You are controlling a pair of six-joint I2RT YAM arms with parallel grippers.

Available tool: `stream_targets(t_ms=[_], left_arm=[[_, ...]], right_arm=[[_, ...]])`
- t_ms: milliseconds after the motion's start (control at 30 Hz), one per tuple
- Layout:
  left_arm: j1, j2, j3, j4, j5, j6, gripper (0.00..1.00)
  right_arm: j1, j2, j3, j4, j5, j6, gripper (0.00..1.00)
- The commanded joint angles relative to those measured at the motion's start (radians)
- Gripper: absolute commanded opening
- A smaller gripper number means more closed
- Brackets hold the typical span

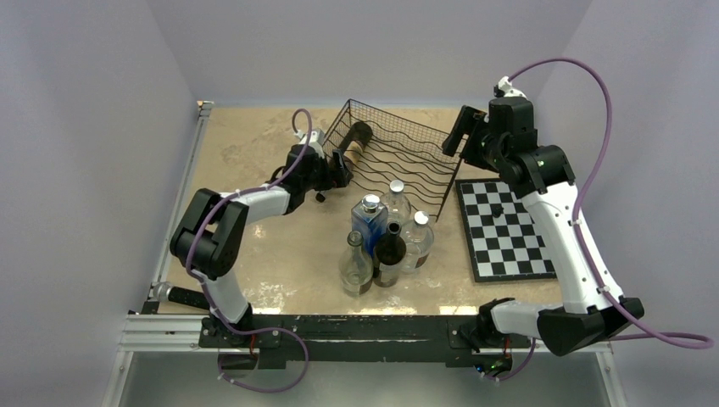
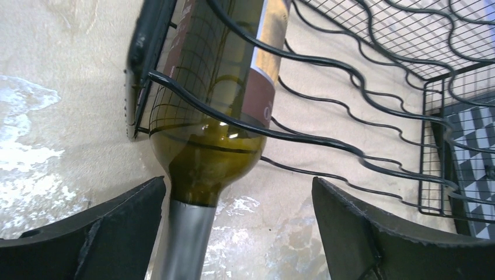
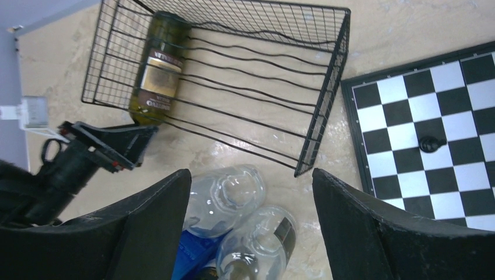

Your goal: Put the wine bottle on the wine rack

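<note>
The left hand (image 2: 237, 189) is spread wide, holding nothing. The wine bottle (image 2: 216, 87) lies in the wine rack (image 1: 398, 161), its neck between the fingers (image 2: 105, 227).

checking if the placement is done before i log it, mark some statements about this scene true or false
1. The wine bottle lies in the left end cradle of the wine rack. True.
2. The left gripper has its jaws clamped on the bottle's neck. False: they stand wide open around it.
3. The chessboard carries one dark piece. True.
4. The right gripper holds a clear bottle. False: its jaws are open and empty, above the standing bottles.
</note>
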Motion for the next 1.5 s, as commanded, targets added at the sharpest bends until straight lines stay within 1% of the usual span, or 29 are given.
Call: stream_targets(t_ms=[0, 167, 300, 433, 567, 733, 833, 933, 1067, 1200, 1300, 1467], left_arm=[[0.002, -0.116, -0.036, 0.027, -0.031, 0.017, 0.99], [0.002, -0.192, -0.065, -0.018, -0.075, 0.019, 0.99], [0.005, -0.267, -0.06, -0.107, -0.138, 0.038, 0.99], [0.018, -0.34, -0.053, -0.188, -0.171, 0.043, 0.99], [0.025, -0.392, -0.042, -0.267, -0.175, 0.044, 0.99], [0.027, -0.454, -0.05, -0.315, -0.171, 0.057, 0.99], [0.027, -0.487, -0.047, -0.36, -0.173, 0.065, 0.99], [0.028, -0.513, -0.043, -0.382, -0.172, 0.073, 0.99], [0.03, -0.541, -0.044, -0.396, -0.17, 0.075, 0.99], [0.03, -0.562, -0.046, -0.403, -0.151, 0.086, 0.99], [0.03, -0.579, -0.05, -0.406, -0.131, 0.108, 0.99], [0.031, -0.611, -0.052, -0.42, -0.092, 0.134, 0.99]], right_arm=[[-0.012, 0.037, 0.018, -0.069, 0.023, 0.026, 0.76], [-0.027, 0.064, -0.042, -0.078, 0.008, 0.054, 0.66], [-0.047, 0.111, -0.08, -0.065, -0.026, 0.036, 0.53], [-0.052, 0.176, -0.088, -0.071, -0.038, 0.006, 0.4], [-0.052, 0.203, -0.127, -0.037, -0.041, -0.016, 0.39], [-0.053, 0.279, -0.131, -0.044, -0.068, -0.034, 0.39], [-0.052, 0.3, -0.139, -0.037, -0.066, -0.037, 0.34], [-0.051, 0.321, -0.132, -0.029, -0.049, -0.041, 0.24], [-0.052, 0.352, -0.112, -0.017, -0.04, -0.045, 0.13], [-0.05, 0.37, -0.096, 0.011, -0.037, -0.075, 0.04], [-0.049, 0.376, -0.081, 0.057, -0.061, -0.133, 0.0], [-0.048, 0.421, 0.001, 0.052, -0.089, -0.179, 0.0]])
